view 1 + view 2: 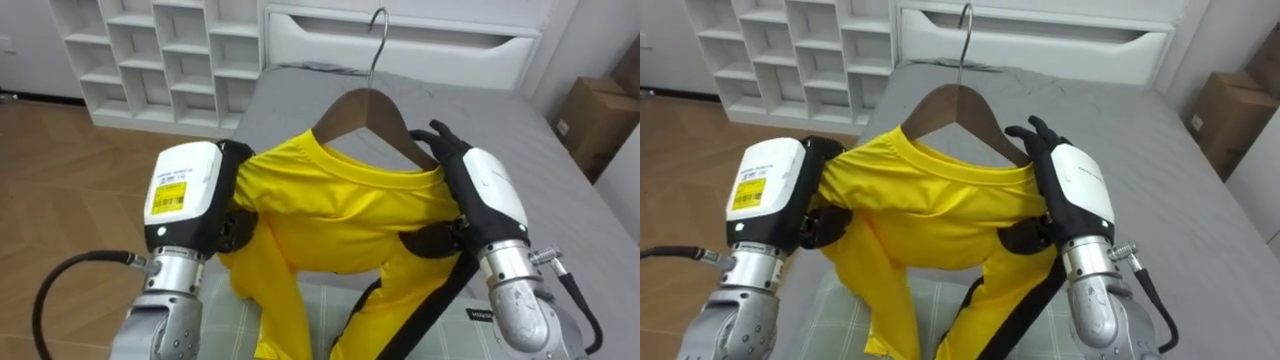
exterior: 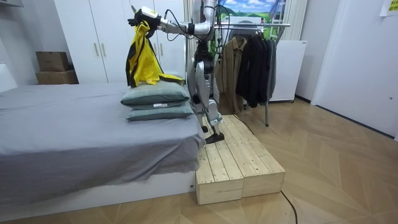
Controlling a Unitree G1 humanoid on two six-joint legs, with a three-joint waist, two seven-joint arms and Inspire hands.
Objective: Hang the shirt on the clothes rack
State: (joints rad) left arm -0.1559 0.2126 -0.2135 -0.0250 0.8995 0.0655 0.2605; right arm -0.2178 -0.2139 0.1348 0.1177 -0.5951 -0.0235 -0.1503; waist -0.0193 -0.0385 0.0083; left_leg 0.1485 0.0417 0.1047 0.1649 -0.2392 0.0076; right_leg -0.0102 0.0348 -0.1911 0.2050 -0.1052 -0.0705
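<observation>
A yellow shirt point(image 1: 340, 215) with black trim hangs on a wooden hanger point(image 1: 365, 105) that I hold up over the bed. The hanger's metal hook point(image 1: 378, 30) points up and its arms sit inside the collar. My left hand point(image 1: 185, 190) is at the shirt's left shoulder, its fingers buried in the cloth. My right hand point(image 1: 485, 185) is at the right shoulder, dark fingers point(image 1: 438, 140) open beside the hanger's right arm, not yet closed on it. In the room view the shirt point(image 2: 146, 59) dangles from my raised hands above two pillows.
I stand on a wooden platform point(image 2: 239, 162) beside the grey bed point(image 1: 490, 100), with stacked pillows point(image 2: 155, 94) under the shirt. A clothes rack point(image 2: 249, 56) with dark coats stands behind me. White shelves point(image 1: 160, 50), a white bed board point(image 1: 420, 45) and a cardboard box point(image 1: 595, 120) lie beyond.
</observation>
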